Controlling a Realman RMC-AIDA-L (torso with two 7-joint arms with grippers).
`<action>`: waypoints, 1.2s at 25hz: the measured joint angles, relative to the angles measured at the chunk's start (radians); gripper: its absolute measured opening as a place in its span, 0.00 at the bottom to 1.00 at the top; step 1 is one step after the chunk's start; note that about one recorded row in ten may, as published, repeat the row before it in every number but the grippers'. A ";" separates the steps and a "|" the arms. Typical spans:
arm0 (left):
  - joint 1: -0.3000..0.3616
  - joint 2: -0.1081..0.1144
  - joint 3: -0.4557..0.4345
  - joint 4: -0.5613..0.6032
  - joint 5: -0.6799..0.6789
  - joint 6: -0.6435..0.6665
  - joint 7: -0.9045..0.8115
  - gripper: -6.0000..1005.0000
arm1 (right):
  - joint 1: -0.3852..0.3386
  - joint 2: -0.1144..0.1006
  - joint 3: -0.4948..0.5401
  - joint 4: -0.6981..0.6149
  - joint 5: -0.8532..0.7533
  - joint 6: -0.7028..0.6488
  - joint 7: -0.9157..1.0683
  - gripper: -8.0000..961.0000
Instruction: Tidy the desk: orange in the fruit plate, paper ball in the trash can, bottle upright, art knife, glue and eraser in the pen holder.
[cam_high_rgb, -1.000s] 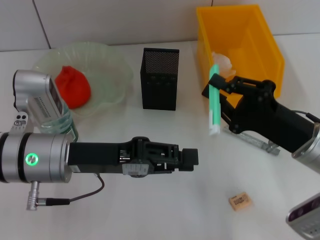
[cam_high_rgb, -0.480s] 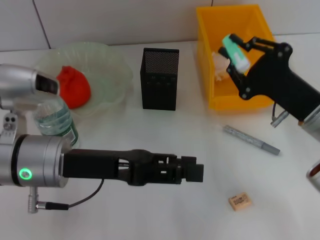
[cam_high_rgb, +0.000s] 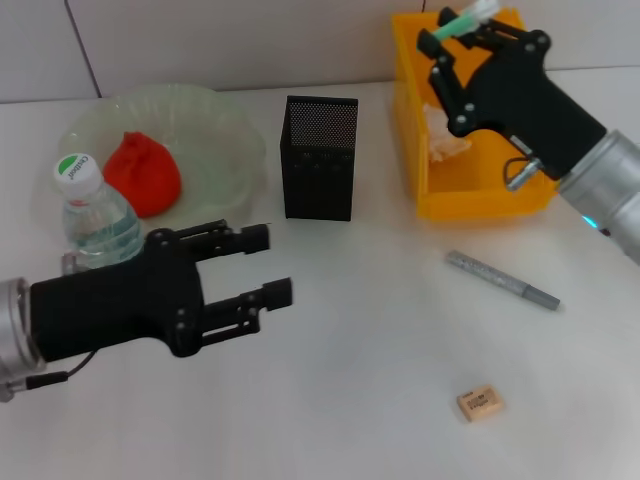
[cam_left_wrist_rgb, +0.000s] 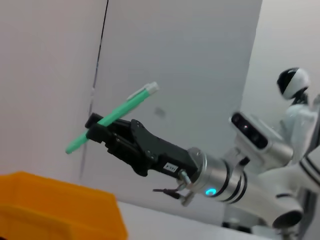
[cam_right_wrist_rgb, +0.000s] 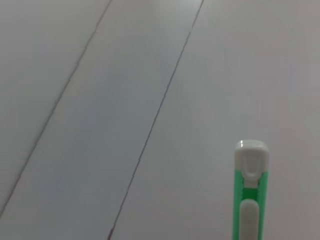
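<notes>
Nearest the table's front edge, toward the right corner, the eraser (cam_high_rgb: 480, 402) lies flat. Beyond it a grey pen-like stick (cam_high_rgb: 502, 280) rests at an angle. At the front left, the left gripper (cam_high_rgb: 268, 265) hangs above the table with its jaws spread wide, holding nothing. Behind it near the left edge the bottle (cam_high_rgb: 97, 215) stands upright. Farther back, the orange (cam_high_rgb: 145, 174) sits in the fruit plate (cam_high_rgb: 225, 125), with the pen holder (cam_high_rgb: 320, 157) mid-table. At the back right, the right gripper (cam_high_rgb: 442, 35) is clamped on the green art knife (cam_high_rgb: 463, 19) above the trash can (cam_high_rgb: 525, 80), where the paper ball (cam_high_rgb: 445, 135) lies.
</notes>
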 joint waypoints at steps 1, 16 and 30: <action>0.012 -0.001 -0.001 -0.001 -0.001 -0.006 0.041 0.65 | 0.000 0.000 0.000 0.000 0.000 0.000 0.000 0.20; 0.064 0.001 -0.006 -0.052 -0.002 -0.050 0.239 0.64 | 0.119 0.003 -0.011 0.099 -0.007 0.196 0.126 0.20; 0.076 0.003 -0.017 -0.067 -0.005 -0.047 0.242 0.63 | 0.200 0.004 -0.010 0.156 -0.009 0.358 0.173 0.20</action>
